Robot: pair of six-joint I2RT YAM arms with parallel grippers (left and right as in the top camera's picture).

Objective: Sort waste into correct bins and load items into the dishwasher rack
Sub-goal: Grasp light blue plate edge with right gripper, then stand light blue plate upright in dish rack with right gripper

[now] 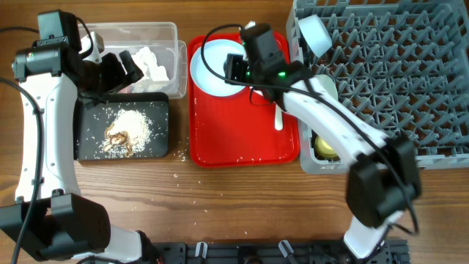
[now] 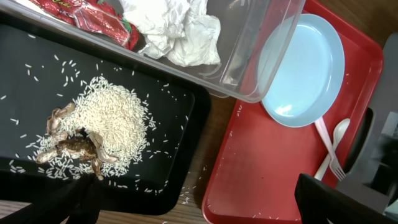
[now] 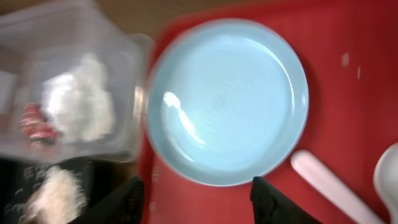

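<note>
A pale blue plate (image 1: 209,67) lies on the red tray (image 1: 242,147), with a white spoon and fork (image 1: 278,117) beside it. My right gripper (image 1: 236,67) hovers over the plate's near rim (image 3: 227,99); its jaws (image 3: 199,202) are open and empty. My left gripper (image 1: 123,70) is open and empty (image 2: 205,208) above the black tray (image 1: 157,139), which holds rice and brown food scraps (image 2: 78,146). The clear box (image 1: 172,29) holds white tissue (image 2: 177,28) and a red wrapper (image 2: 93,15). The grey dishwasher rack (image 1: 396,73) holds a pale bowl (image 1: 314,33) and a yellow cup (image 1: 325,147).
Loose rice grains lie on the wood between the black tray and the red tray (image 2: 249,168), and on the red tray's floor. The clear box overlaps the red tray's left edge in the left wrist view. The rack fills the right side.
</note>
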